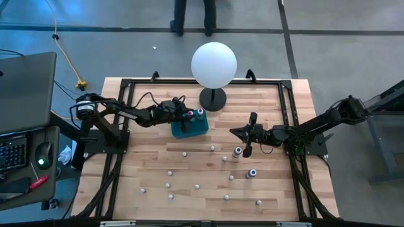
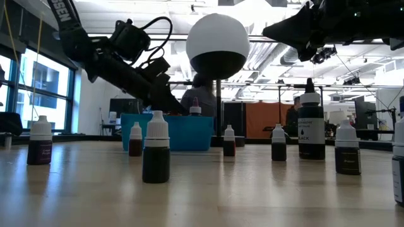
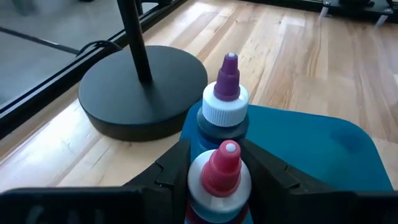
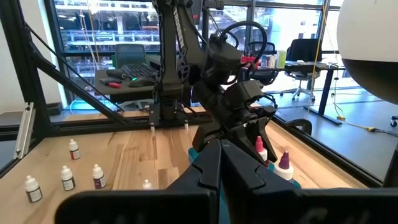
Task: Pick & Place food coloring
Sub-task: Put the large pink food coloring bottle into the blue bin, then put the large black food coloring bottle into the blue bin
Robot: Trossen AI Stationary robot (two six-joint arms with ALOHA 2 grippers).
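Note:
In the left wrist view a small red-topped food coloring bottle [image 3: 222, 171] stands upright between the fingers of my left gripper [image 3: 221, 163]. A purple-topped bottle [image 3: 226, 93] stands just beyond it on the floor of the teal tray [image 3: 323, 143]. From above, my left gripper [image 1: 187, 117] is over the tray [image 1: 197, 129], near the lamp base. My right gripper [image 1: 235, 132] hovers shut above the table to the tray's right, and its fingers [image 4: 221, 152] point toward the tray. My left gripper pinches the red-topped bottle between its two fingers [image 3: 174, 168], one on each side of the white collar below the cap [image 3: 200, 177]. It comes slanting down from the table's left. The bottle is upright over the tray; its lower body and base are hidden by the gripper.
A white globe lamp [image 1: 214, 63] on a black stand [image 1: 213, 99] rises just behind the tray. Several small bottles [image 1: 184, 152] are scattered over the near half of the table, with two taller ones [image 1: 238, 151] by my right gripper. A person's legs [image 1: 192, 16] show beyond the far edge.

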